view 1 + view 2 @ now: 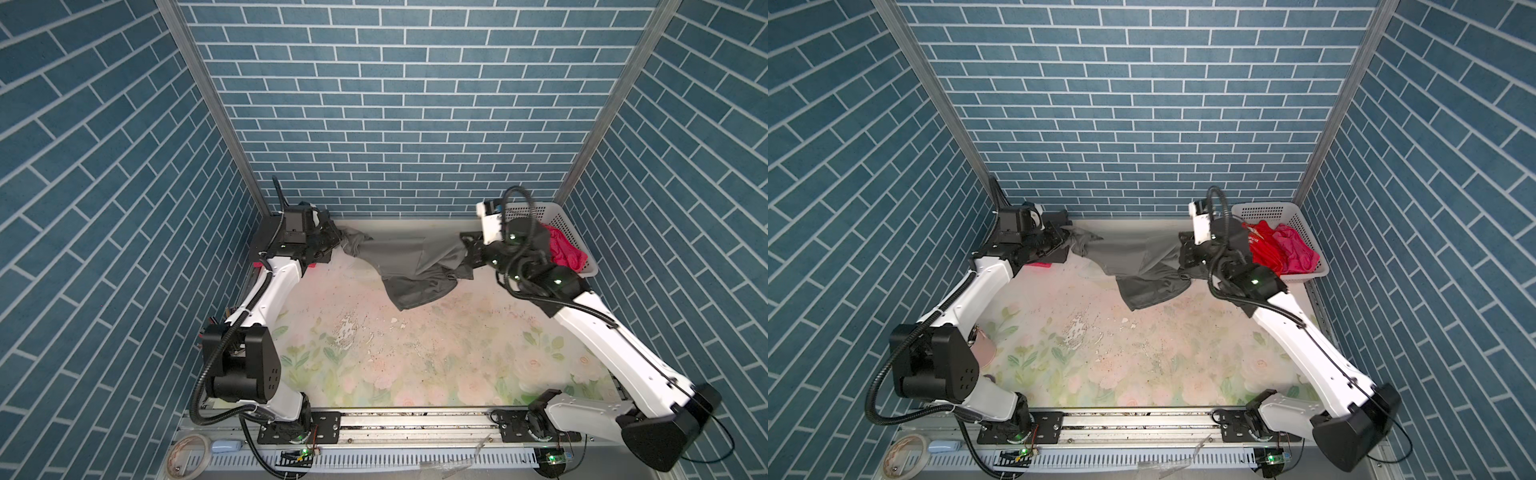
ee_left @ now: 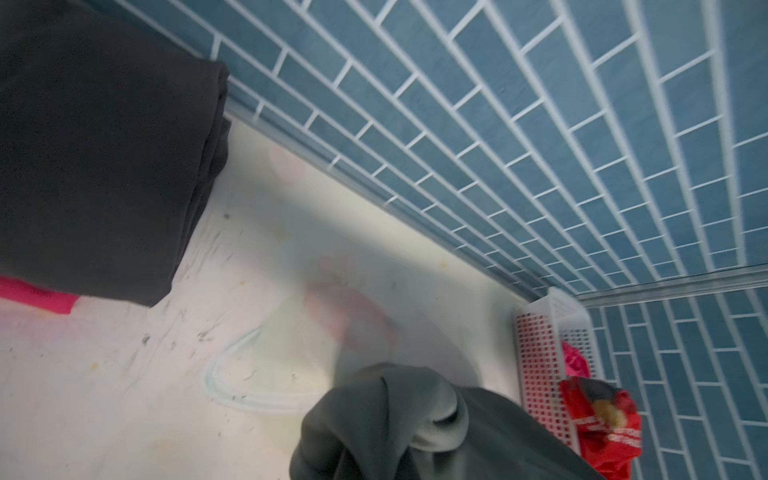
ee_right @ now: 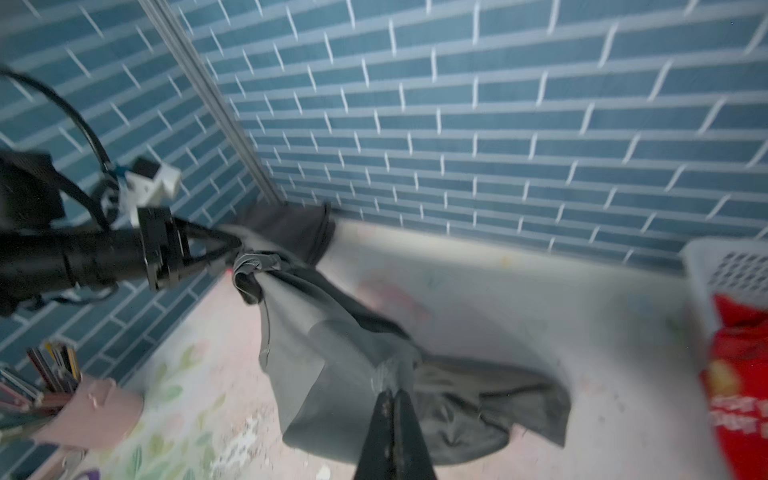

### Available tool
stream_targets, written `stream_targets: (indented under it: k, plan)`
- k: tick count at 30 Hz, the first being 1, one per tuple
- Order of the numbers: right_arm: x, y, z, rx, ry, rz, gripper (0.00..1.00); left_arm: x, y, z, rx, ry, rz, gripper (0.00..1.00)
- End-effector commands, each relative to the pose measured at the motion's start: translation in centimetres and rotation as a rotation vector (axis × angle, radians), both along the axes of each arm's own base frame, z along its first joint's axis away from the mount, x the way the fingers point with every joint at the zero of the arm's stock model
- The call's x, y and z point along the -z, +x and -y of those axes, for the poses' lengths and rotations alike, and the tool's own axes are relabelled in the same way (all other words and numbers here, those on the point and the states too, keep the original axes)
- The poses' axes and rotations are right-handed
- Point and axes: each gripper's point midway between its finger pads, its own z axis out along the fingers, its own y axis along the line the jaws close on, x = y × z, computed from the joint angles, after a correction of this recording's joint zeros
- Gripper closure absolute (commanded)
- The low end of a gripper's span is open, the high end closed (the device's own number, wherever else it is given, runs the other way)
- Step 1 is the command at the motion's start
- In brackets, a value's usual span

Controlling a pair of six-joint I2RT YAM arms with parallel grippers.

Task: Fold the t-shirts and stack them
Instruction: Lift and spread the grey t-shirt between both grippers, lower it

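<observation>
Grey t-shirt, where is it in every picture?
A top view: grey t-shirt, far middle, strung sideways.
A top view: grey t-shirt, same place.
Left wrist: bunched up, very near.
Right wrist: stretched from left end effector to right end effector.
Shared landmark: white basket, seen in all four.

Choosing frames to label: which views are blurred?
Both top views: sharp throughout. Left wrist view: wall smeared, grey shirt soft up close. Right wrist view: motion blur everywhere, worst on the basket.
</observation>
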Motion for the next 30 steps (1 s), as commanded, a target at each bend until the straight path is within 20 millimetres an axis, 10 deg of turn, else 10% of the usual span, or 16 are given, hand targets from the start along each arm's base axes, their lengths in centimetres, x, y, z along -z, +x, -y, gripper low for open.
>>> stream_targets:
  k: [1, 10, 20, 30]
  plan:
    - [4.2, 1.0, 1.9, 0.037, -0.121, -0.106, 1.0, -5.6, -0.3, 0.1, 0.003, -0.047, 0.127, 1.0]
    - [14.3, 3.7, 0.1, -0.031, -0.126, -0.332, 1.0, 3.2, 2.8, -1.4, -0.049, 0.0, -0.043, 1.0]
    - [25.5, -0.1, -1.5, -0.143, -0.094, -0.596, 1.0, 11.6, 3.6, -2.0, -0.121, -0.044, -0.149, 1.0]
    - [30.6, 0.3, -5.6, -0.228, -0.138, -0.695, 0.89, 15.6, 8.1, -2.9, -0.167, 0.031, -0.214, 1.0]
